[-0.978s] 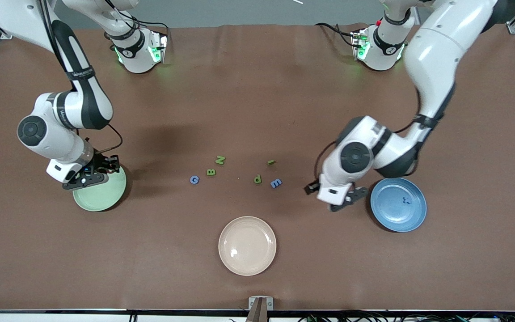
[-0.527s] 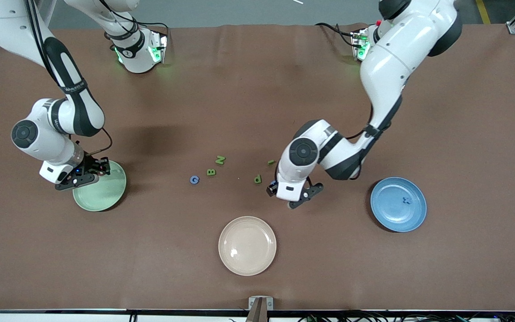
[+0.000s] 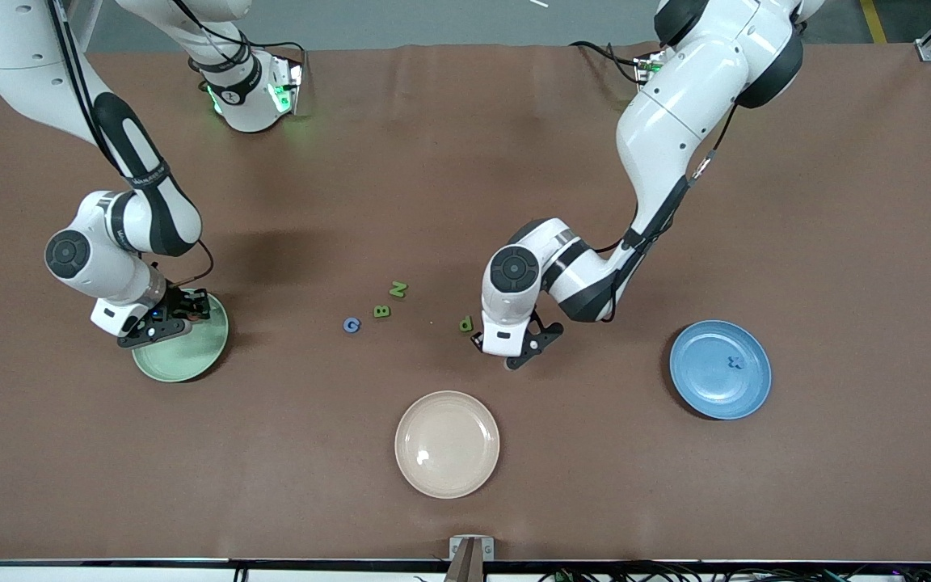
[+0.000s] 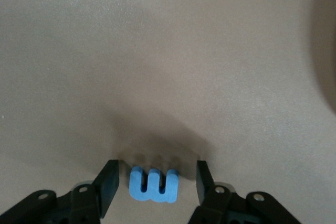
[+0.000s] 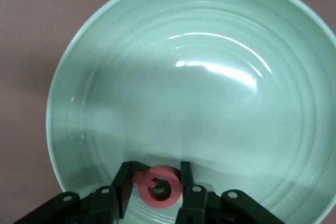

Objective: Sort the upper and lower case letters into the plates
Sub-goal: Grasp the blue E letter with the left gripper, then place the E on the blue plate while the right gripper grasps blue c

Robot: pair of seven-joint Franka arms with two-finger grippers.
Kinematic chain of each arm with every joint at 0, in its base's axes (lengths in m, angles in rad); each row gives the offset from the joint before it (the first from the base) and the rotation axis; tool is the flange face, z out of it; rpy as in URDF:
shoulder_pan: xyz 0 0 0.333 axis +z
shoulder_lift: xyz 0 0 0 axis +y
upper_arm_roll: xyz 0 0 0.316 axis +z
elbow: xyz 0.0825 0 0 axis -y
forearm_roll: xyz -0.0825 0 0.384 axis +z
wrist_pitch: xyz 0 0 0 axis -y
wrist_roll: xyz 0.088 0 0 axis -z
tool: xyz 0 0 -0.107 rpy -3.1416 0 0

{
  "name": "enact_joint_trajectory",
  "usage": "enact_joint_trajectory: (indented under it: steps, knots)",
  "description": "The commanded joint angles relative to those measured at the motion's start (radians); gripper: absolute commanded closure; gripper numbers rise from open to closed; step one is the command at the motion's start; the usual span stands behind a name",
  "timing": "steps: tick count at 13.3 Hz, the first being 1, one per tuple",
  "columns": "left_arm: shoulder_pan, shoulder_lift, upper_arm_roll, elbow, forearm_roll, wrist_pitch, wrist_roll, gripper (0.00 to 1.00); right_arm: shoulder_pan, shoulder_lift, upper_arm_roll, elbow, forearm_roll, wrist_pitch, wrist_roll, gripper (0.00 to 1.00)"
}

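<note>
My left gripper (image 3: 511, 344) (image 4: 155, 174) is down at the table's middle, open. A blue letter E (image 4: 154, 186) lies flat between its fingers with a gap on each side; the front view hides this letter under the hand. My right gripper (image 3: 165, 318) (image 5: 155, 174) hangs low over the pale mint green plate (image 3: 191, 357) (image 5: 210, 77), opening around a pink ring-shaped letter (image 5: 157, 186). The blue plate (image 3: 708, 388), toward the left arm's end, holds one dark blue letter (image 3: 734, 362).
Loose letters lie between the two grippers: a blue G (image 3: 351, 325), a green B (image 3: 382, 311), a green N (image 3: 398, 288) and a small green letter (image 3: 466, 324) beside the left hand. A cream plate (image 3: 447, 444) sits nearer the front camera.
The left arm swung from beside the blue plate to the table's middle and came down around the blue E, its fingers narrowing. The right gripper shifted slightly over the mint plate, now letting go of the pink letter.
</note>
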Motion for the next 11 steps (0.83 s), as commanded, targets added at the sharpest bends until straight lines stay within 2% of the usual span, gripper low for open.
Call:
enact_joint_trajectory:
  steps: [1,3,4,5,6,9,11]
  knots:
    - [-0.022,0.024,0.006,0.026,-0.003,-0.002,-0.022,0.44,-0.020,-0.020,0.018,-0.021,0.015,-0.003,-0.014,0.14]
    - [-0.016,0.018,0.008,0.025,-0.005,-0.010,-0.021,0.57,-0.012,-0.054,0.020,-0.014,0.015,-0.046,-0.003,0.06]
    - [-0.018,0.018,0.008,0.023,-0.002,-0.011,-0.022,0.70,-0.009,-0.083,0.021,-0.008,0.015,-0.077,0.004,0.05]
    - [-0.021,0.010,0.010,0.022,0.003,-0.014,-0.022,0.92,-0.006,-0.112,0.024,0.008,0.015,-0.125,0.005,0.03]
    - [-0.007,-0.008,0.010,0.020,0.009,-0.040,-0.021,0.99,0.014,-0.134,0.024,0.041,0.015,-0.200,0.017,0.03]
    - [0.076,-0.083,0.010,-0.004,0.015,-0.173,-0.002,1.00,0.104,-0.166,0.024,0.149,0.015,-0.401,0.248,0.03]
    - [0.157,-0.126,-0.001,-0.015,0.017,-0.236,0.042,1.00,0.180,-0.165,0.024,0.181,0.015,-0.430,0.413,0.03]
